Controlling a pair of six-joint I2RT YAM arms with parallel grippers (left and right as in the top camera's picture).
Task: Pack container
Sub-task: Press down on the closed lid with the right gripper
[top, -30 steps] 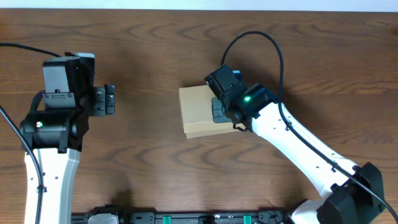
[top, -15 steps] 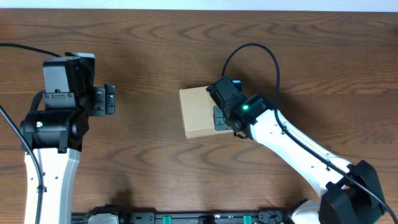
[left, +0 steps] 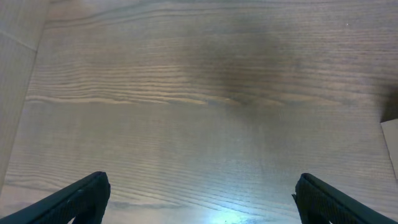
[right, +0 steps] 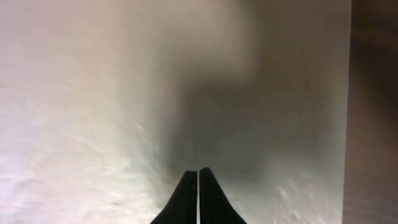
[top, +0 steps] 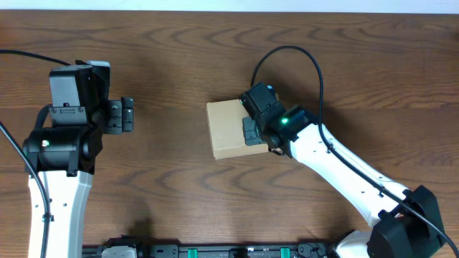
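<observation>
The container [top: 228, 129] is a plain tan cardboard box with its lid down, lying at the middle of the table. My right gripper [top: 251, 130] is shut and empty, its tips resting on the right part of the box's top. In the right wrist view the closed fingers [right: 198, 176] press against the pale cardboard [right: 93, 93], which fills nearly the whole frame. My left gripper [top: 126, 115] is open and empty, far to the left of the box. In the left wrist view its fingertips [left: 81, 196] stand wide apart over bare wood.
The dark wooden table [top: 172, 50] surrounds the box. A pale edge of the box shows at the right border of the left wrist view [left: 392, 140]. The right arm's black cable [top: 301, 54] arcs above the box's far side.
My right gripper slid slightly along the box's right side, down and then back up. The box stayed in place. The left arm has not moved.
</observation>
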